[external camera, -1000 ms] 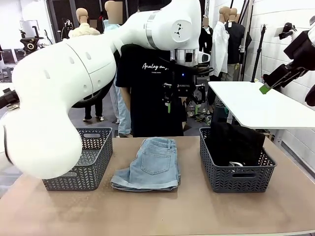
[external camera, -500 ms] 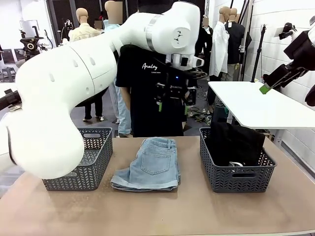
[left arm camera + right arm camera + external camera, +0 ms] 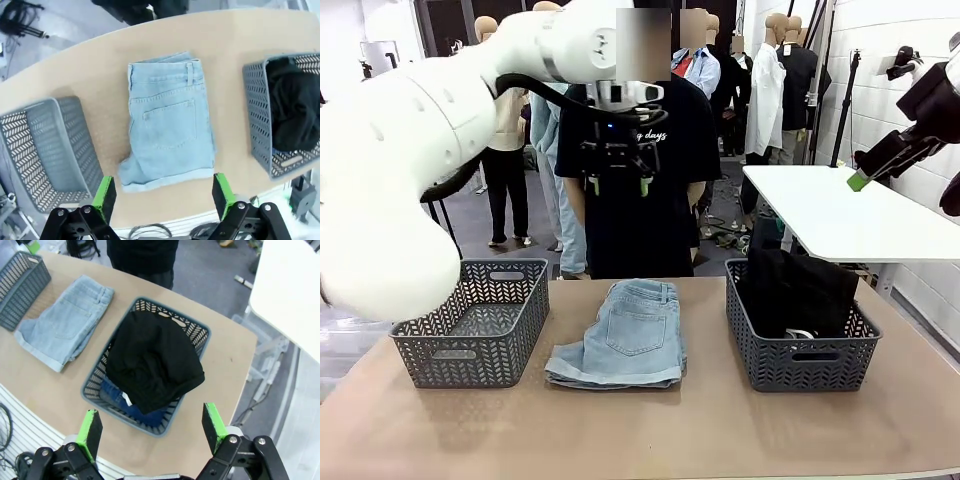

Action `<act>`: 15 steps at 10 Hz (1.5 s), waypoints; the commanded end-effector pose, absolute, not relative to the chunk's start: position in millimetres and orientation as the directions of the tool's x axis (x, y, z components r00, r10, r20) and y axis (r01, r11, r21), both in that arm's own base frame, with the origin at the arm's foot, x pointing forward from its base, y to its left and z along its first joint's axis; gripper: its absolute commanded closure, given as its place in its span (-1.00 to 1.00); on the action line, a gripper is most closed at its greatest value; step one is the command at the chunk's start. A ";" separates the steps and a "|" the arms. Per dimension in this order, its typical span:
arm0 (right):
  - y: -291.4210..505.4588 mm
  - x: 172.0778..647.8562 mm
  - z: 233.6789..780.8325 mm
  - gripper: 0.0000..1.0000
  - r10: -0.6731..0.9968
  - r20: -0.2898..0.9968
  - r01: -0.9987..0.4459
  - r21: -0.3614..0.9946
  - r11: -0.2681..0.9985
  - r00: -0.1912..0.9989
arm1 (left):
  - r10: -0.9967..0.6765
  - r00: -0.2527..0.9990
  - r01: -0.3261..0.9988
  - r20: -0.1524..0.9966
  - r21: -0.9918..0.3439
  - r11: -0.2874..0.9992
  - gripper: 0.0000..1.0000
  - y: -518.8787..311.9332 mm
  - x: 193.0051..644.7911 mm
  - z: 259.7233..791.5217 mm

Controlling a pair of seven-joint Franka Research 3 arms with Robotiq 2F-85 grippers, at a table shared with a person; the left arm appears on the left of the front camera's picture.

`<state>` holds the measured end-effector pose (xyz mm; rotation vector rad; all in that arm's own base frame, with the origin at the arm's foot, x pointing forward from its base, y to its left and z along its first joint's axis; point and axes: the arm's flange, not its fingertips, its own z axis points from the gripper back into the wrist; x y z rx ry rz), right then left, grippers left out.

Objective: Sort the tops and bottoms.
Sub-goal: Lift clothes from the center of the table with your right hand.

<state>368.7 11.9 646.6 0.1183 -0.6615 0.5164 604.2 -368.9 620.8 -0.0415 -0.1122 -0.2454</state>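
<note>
The left gripper [image 3: 163,194] hangs empty with jaws spread wide, and the pale denim shorts [image 3: 170,125] lie flat on the table [image 3: 75,65] straight below it. Under the right gripper [image 3: 151,429], also spread and empty, a black top [image 3: 152,365] lies in a grey basket [image 3: 200,331].

The shorts [image 3: 620,338] are showing pale blue against the tan table [image 3: 670,440], while the basket [image 3: 470,335] at 9 o'clock of them and the basket [image 3: 800,365] at 3 o'clock are both showing dark grey with a herringbone cut-out pattern. In the 3 o'clock one, a plain black top [image 3: 150,360] is lying over dark blue denim [image 3: 120,397]. The left gripper [image 3: 618,185] and right gripper [image 3: 151,429] are showing black with green pads [image 3: 105,194], the left arm [image 3: 410,150] white, and the person's T-shirt [image 3: 620,230] black with white lettering.
</note>
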 end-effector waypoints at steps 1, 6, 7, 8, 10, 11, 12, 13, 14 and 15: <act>12.0 368.6 646.2 -1.00 0.429 0.608 -0.494 -0.069 0.867 0.668 | -0.327 0.944 0.330 0.048 -0.060 0.942 -1.00 -274.7 476.7 554.5; 12.0 368.6 646.2 -1.00 0.429 0.608 -0.494 -0.069 0.867 0.668 | -0.283 0.955 0.288 0.084 -0.041 0.957 -1.00 -352.2 604.1 627.3; 12.0 368.6 646.2 -1.00 0.429 0.608 -0.494 -0.069 0.867 0.668 | -0.283 0.955 0.288 0.084 -0.041 0.957 -1.00 -352.2 604.1 627.3; 12.0 368.6 646.2 -1.00 0.429 0.608 -0.494 -0.069 0.867 0.668 | -0.299 0.952 0.302 0.066 -0.045 0.952 -1.00 -350.0 604.4 624.2; 12.0 368.6 646.2 -1.00 0.429 0.608 -0.494 -0.069 0.867 0.668 | -0.329 0.943 0.332 0.053 -0.057 0.942 -1.00 -316.0 610.7 588.3; 12.0 368.6 646.2 -1.00 0.429 0.608 -0.494 -0.069 0.867 0.668 | -0.281 0.949 0.287 -0.145 0.016 0.958 -1.00 -288.9 606.0 561.0; 12.0 368.6 646.2 -1.00 0.429 0.608 -0.494 -0.069 0.867 0.668 | -0.241 0.931 0.264 -0.275 0.049 0.963 -1.00 -266.2 597.7 540.6; 12.0 368.6 646.2 -1.00 0.429 0.608 -0.494 -0.069 0.867 0.668 | -0.218 0.912 0.249 -0.348 0.047 0.967 -1.00 -251.0 592.1 525.0; 12.0 368.6 646.2 -1.00 0.429 0.608 -0.494 -0.069 0.867 0.668 | -0.212 0.901 0.241 -0.378 0.028 0.970 -1.00 -240.3 585.0 513.8; 12.0 368.6 646.2 -1.00 0.429 0.608 -0.494 -0.069 0.867 0.668 | -0.286 0.902 0.322 -0.324 0.063 0.945 -1.00 -233.6 575.3 506.3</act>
